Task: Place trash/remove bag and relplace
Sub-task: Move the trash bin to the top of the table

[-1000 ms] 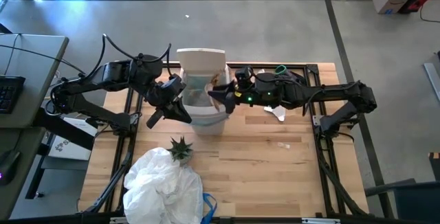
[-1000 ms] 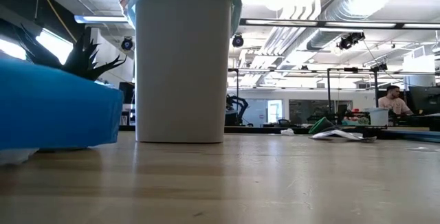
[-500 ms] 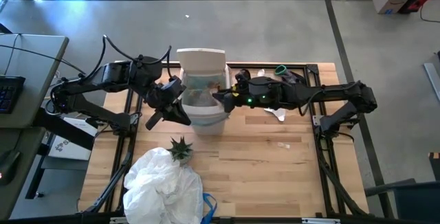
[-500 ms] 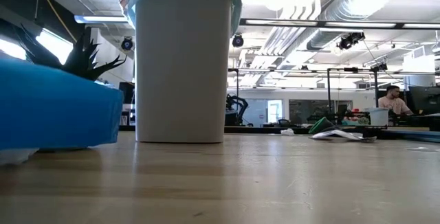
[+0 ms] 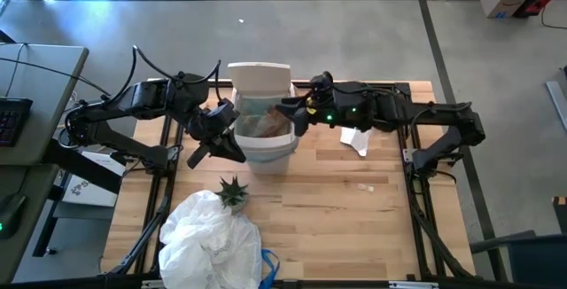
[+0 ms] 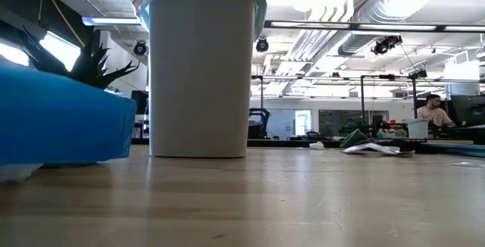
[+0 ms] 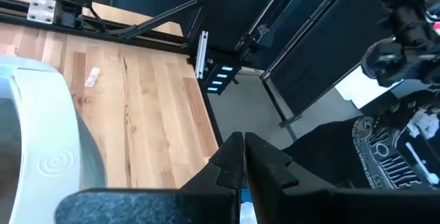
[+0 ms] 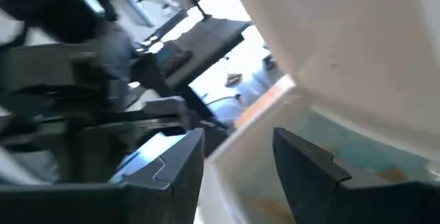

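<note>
Over the bin (image 5: 262,121), the right hand (image 5: 291,111) has pulled back, empty.

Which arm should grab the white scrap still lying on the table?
Right. Its open gripper sits at the bin rim, on the scrap side; the left gripper is shut across the bin.

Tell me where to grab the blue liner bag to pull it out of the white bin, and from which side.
Grip the bag at the band folded over the bin rim, coming from above on the right, where the open right end effector hovers. The turned-over edge looks like the only loose, pinchable part; the left end effector, shut, is at the opposite rim.
</note>
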`<state>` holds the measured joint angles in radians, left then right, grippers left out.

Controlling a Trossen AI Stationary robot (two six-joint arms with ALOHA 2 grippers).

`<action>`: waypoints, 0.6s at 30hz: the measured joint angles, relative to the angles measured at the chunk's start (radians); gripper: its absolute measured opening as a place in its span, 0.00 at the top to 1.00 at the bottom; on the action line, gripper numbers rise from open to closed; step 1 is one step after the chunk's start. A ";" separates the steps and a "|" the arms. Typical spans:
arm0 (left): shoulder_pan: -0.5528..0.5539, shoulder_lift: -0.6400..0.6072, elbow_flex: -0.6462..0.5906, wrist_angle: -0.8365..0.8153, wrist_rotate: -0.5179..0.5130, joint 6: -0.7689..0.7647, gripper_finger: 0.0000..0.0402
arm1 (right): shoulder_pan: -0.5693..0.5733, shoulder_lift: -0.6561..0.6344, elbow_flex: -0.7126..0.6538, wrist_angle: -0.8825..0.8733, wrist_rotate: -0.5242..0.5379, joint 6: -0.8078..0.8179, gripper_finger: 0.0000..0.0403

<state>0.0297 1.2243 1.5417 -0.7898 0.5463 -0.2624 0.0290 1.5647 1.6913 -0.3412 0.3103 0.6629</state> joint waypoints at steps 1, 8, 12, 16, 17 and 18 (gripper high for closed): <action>-0.002 0.000 0.000 0.000 0.000 -0.005 1.00 | -0.001 0.001 0.011 -0.003 -0.024 -0.009 0.60; -0.066 0.000 -0.006 -0.026 0.085 -0.008 1.00 | 0.056 0.001 0.072 -0.206 -0.149 0.070 0.60; -0.101 0.011 -0.023 -0.020 0.095 -0.005 1.00 | 0.135 0.000 0.084 -0.359 -0.152 0.130 0.60; -0.107 0.046 -0.024 -0.009 0.062 0.010 1.00 | 0.214 0.001 0.079 -0.499 -0.125 0.219 0.60; -0.106 0.057 -0.024 0.011 0.061 0.010 1.00 | 0.229 0.001 0.073 -0.527 -0.109 0.245 0.60; -0.104 0.070 -0.024 0.040 0.061 0.010 1.00 | 0.244 0.001 0.068 -0.560 -0.090 0.273 0.60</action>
<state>-0.0738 1.2945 1.5181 -0.7502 0.6071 -0.2526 0.2729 1.5654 1.7593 -0.9010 0.2202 0.9360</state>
